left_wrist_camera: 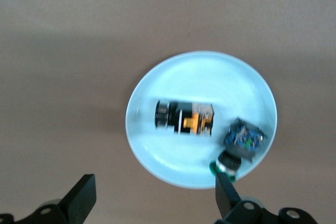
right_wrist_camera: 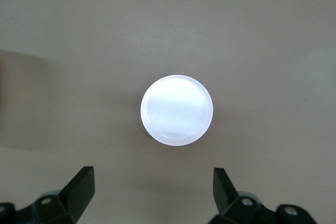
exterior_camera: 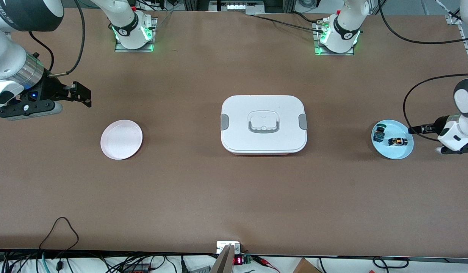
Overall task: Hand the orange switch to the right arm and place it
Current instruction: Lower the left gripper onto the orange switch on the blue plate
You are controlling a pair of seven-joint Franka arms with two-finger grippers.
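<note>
Presently, a white lidded box sits at the frame's centre, with a pink plate at centre-left and a blue plate at centre-right. The orange switch lies on the blue plate beside a green-topped part. The right gripper, upper left, and the left gripper, right edge, both stand wide and hold nothing.

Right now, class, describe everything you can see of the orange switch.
The orange switch is a small cylindrical part: black body, an orange band, ribbed black at one end. It looks like plastic. It lies on its side in the pale blue plate at the left arm's end of the table, beside a green-topped part but apart from it. No gripper touches it.
</note>
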